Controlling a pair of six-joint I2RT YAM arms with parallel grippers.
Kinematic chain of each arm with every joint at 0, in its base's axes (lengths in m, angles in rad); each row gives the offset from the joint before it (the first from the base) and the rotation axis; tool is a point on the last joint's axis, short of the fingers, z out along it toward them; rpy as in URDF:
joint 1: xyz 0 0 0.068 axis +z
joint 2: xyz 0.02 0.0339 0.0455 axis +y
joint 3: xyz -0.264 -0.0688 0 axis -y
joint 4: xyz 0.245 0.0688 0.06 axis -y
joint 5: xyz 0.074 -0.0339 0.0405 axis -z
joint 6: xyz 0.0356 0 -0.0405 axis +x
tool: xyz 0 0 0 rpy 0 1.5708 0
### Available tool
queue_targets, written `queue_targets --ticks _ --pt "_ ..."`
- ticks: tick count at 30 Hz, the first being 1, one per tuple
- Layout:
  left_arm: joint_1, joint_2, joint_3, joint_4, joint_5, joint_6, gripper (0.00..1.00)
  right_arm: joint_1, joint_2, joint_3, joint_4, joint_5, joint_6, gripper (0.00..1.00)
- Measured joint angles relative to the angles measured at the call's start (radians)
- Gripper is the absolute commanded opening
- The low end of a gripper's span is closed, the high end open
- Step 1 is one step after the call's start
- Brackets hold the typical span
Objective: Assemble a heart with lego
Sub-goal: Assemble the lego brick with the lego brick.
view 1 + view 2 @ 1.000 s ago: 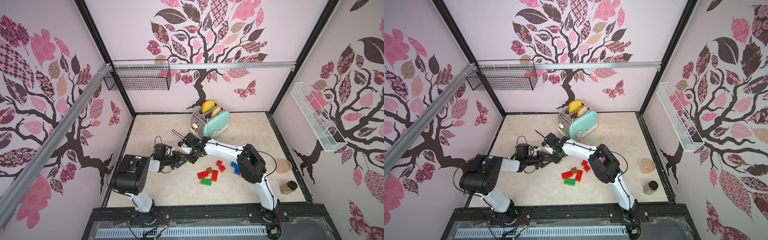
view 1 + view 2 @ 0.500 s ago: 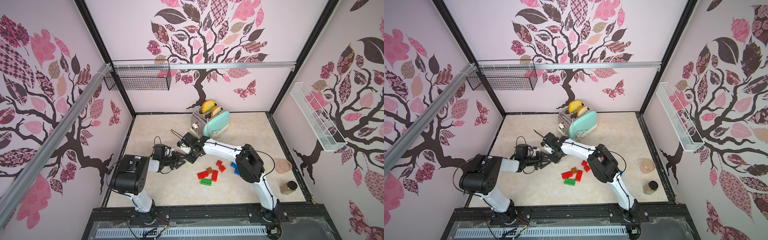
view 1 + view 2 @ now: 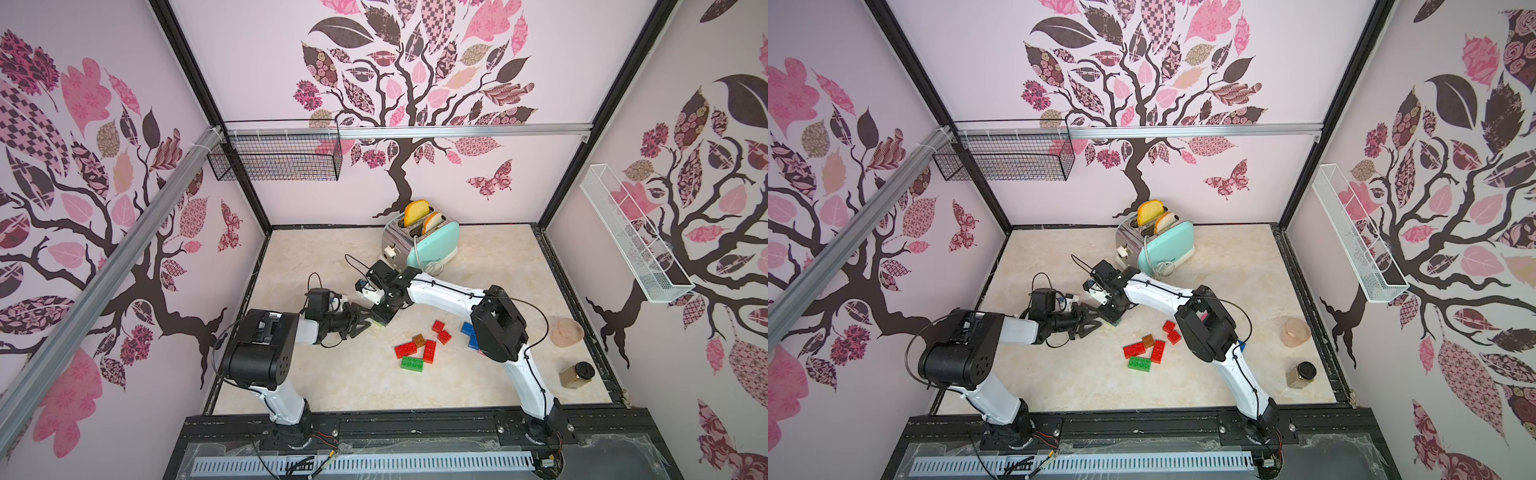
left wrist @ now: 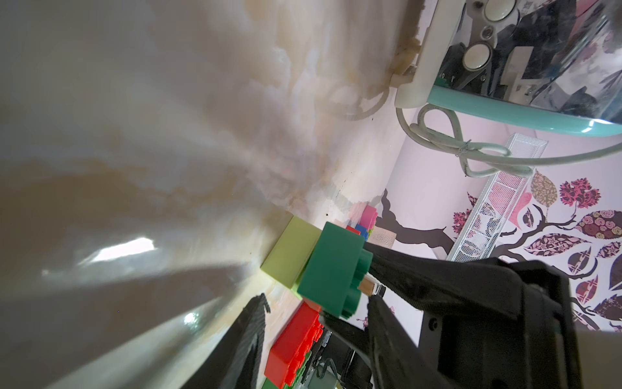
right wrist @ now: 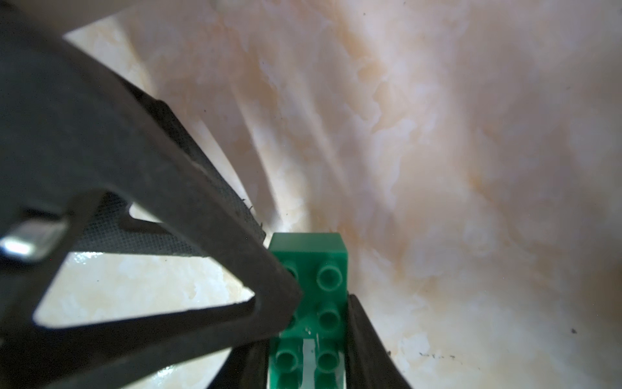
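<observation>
My right gripper (image 5: 309, 323) is shut on a dark green lego brick (image 5: 313, 269), studs up. A lime brick (image 4: 289, 256) is stuck under the green lego brick (image 4: 331, 269). The pair is low over the floor, left of centre, in both top views, where the lime brick (image 3: 379, 325) (image 3: 1111, 323) peeks out below my right gripper (image 3: 384, 311) (image 3: 1112, 313). My left gripper (image 3: 371, 323) (image 3: 1098, 323) (image 4: 292, 308) meets it from the left, open. One of its fingers (image 5: 202, 235) lies on the green studs; the other (image 4: 249, 336) is clear of the lime brick.
Loose bricks lie at centre: red (image 3: 405, 349), green (image 3: 412, 364), brown (image 3: 419, 340), blue (image 3: 468, 329). A mint toaster (image 3: 432, 245) with bread stands at the back. A pink cup (image 3: 566, 331) and a jar (image 3: 577, 374) are at the right. Wire baskets (image 3: 274, 156) (image 3: 631, 241) hang on the walls.
My left gripper's jaws have spread a little around the stacked bricks. The right gripper keeps its hold on the green brick, and both arms have barely shifted.
</observation>
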Motion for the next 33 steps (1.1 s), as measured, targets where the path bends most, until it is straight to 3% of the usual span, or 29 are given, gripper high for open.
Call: queue_targets --ticks 28,33 --pt "0.001 0.008 0.001 0.005 -0.013 -0.001 0.5 0.048 -0.064 -0.147 0.173 0.163 0.099 0.21" --pt "0.001 0.008 -0.003 0.026 -0.009 -0.019 0.57 0.055 -0.07 -0.16 0.187 0.18 0.081 0.21"
